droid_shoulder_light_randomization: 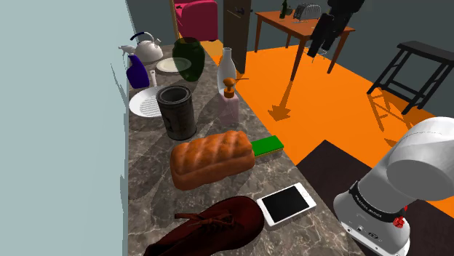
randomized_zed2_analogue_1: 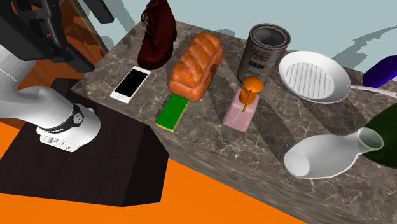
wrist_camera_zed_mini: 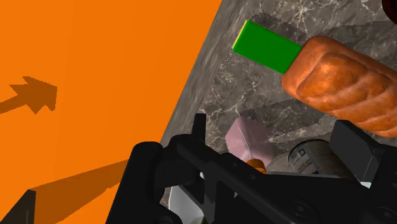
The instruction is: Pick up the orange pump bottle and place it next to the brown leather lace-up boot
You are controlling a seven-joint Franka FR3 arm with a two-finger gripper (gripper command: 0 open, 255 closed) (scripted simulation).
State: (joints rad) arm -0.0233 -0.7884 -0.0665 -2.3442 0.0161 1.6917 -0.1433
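The pump bottle (droid_shoulder_light_randomization: 229, 102) has a pale pink body and an orange pump head. It stands upright near the counter's edge, between a white vase and a loaf of bread. In the second exterior view the bottle (randomized_zed2_analogue_1: 240, 109) is beside a dark can. The dark reddish-brown lace-up boot (droid_shoulder_light_randomization: 211, 225) lies at the near end of the counter, and the loaf lies beyond the boot. My gripper (droid_shoulder_light_randomization: 314, 49) hangs high over the orange floor, well off the counter and apart from the bottle. In the wrist view the gripper (wrist_camera_zed_mini: 273, 130) is open and holds nothing, with the bottle (wrist_camera_zed_mini: 248, 137) far below.
On the marble counter (droid_shoulder_light_randomization: 145, 189) lie a bread loaf (droid_shoulder_light_randomization: 211, 158), a green block (droid_shoulder_light_randomization: 267, 145), a white phone (droid_shoulder_light_randomization: 286, 204), a dark can (droid_shoulder_light_randomization: 177, 111), a white plate (droid_shoulder_light_randomization: 145, 103), a white vase (droid_shoulder_light_randomization: 227, 67), a green vase (droid_shoulder_light_randomization: 188, 58) and a kettle (droid_shoulder_light_randomization: 145, 49). A wall runs along the shoulder view's left.
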